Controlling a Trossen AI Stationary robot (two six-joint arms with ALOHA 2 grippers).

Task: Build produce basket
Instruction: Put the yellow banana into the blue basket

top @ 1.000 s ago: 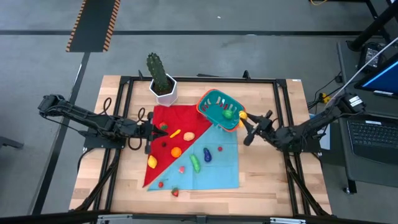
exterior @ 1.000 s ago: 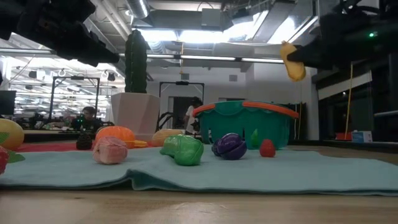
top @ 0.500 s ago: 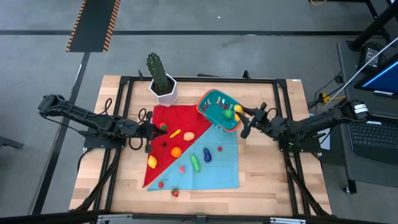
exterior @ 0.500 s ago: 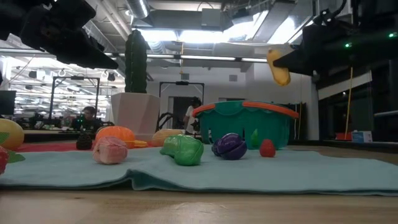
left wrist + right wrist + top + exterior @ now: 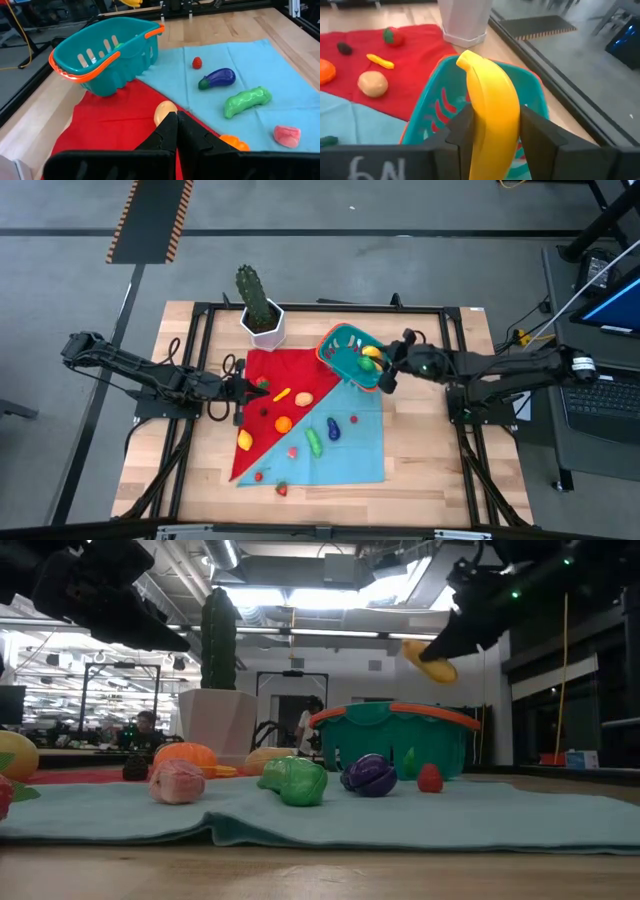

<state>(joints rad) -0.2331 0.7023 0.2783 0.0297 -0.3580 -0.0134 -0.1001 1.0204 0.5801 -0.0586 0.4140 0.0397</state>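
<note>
My right gripper (image 5: pixel 383 360) is shut on a yellow banana (image 5: pixel 490 100) above the right side of the teal, orange-rimmed basket (image 5: pixel 350 356). In the low view the banana (image 5: pixel 425 660) hangs above the basket's rim (image 5: pixel 395 712). Loose produce lies on the red and teal cloths: an orange (image 5: pixel 284 423), a lemon (image 5: pixel 244 440), a cucumber (image 5: pixel 314 442), an eggplant (image 5: pixel 332 430) and small red berries (image 5: pixel 258 476). My left gripper (image 5: pixel 250 387) is shut with nothing in it, raised over the red cloth's left edge. My right gripper pinches the banana's middle (image 5: pixel 492 122) between its two fingers (image 5: pixel 462 130), which lie across it. They come from the table's right side, slanting down. The banana is lifted clear of the basket and tilted, its free end (image 5: pixel 462 60) reaching out past the fingers.
A white pot with a cactus (image 5: pixel 262 320) stands at the far edge, left of the basket. A black frame (image 5: pixel 200 360) runs around the table top. Bare wood (image 5: pixel 430 450) lies right of the teal cloth (image 5: pixel 355 455).
My right gripper has carried the banana toward the table's left, from beside the basket's right rim to above the basket. It has turned, and the banana has tipped from nearly upright to slanting. The left arm has kept still.
</note>
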